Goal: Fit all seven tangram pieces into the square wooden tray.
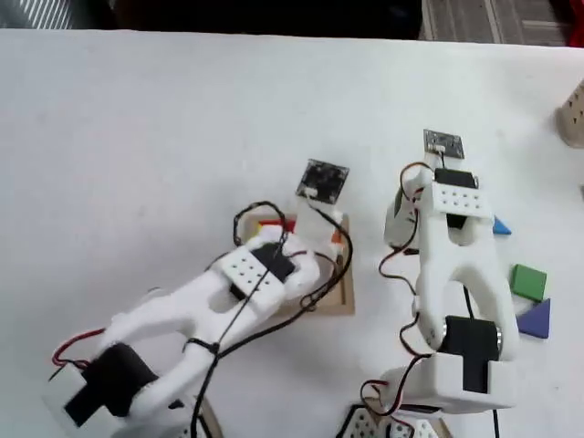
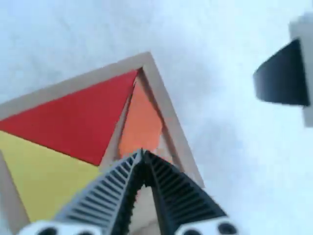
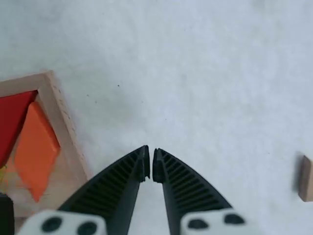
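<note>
Most of tray (image 1: pixel 338 308) under left arm (image 1: pixel 196 306), blue piece (image 1: pixel 501 226) half-hidden.

The square wooden tray (image 1: pixel 345 306) sat near the middle of the counter (image 1: pixel 137 137), with the left pincer (image 2: pixel 143 155) above a parallelogram (image 2: pixel 142 125) lying in it along one rim. Beside that piece, a large triangle (image 2: pixel 73 117) and a second triangle (image 2: pixel 49 181) lay in the tray (those two edge to edge). The right pincer (image 3: pixel 150 161) hung over bare counter just right of the tray. Right of the right arm (image 1: pixel 461 265), a small triangle (image 1: pixel 502 226), a square piece (image 1: pixel 528 281) and another piece (image 1: pixel 537 321) lay in a row, back to front.
</note>
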Motion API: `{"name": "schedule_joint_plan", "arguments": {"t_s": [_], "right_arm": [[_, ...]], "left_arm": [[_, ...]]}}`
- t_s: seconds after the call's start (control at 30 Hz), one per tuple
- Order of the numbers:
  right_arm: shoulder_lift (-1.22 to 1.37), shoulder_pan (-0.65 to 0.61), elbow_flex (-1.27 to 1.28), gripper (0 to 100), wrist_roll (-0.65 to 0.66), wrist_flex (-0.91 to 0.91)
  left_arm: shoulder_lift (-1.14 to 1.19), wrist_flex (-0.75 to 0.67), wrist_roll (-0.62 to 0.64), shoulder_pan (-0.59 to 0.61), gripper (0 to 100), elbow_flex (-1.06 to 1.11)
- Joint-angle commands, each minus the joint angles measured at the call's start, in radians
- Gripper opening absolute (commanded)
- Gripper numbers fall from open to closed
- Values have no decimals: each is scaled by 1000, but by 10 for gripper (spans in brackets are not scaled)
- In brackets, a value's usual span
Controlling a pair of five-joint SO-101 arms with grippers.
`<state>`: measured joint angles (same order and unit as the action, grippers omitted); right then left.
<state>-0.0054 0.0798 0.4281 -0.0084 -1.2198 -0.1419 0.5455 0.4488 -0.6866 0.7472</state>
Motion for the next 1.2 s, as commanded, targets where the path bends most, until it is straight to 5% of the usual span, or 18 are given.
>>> {"name": "schedule_joint_plan", "arguments": {"t_s": [0.0,0.1,0.47,0.93,1.17], "right_arm": [[-25,2,-12,18,-8,10],[-25,2,-12,18,-8,10],[-25,2,-12,18,-8,10],[-25,4,-9,18,-8,22],[-25,4,-9,18,-8,22]], "left_arm": [[-5,-203,63,-21,22,14],[77,-330,69,-18,22,37],[206,-325,61,-48,22,-23],[114,-44,64,-96,22,-28],[45,-232,71,-51,22,-11]]}}
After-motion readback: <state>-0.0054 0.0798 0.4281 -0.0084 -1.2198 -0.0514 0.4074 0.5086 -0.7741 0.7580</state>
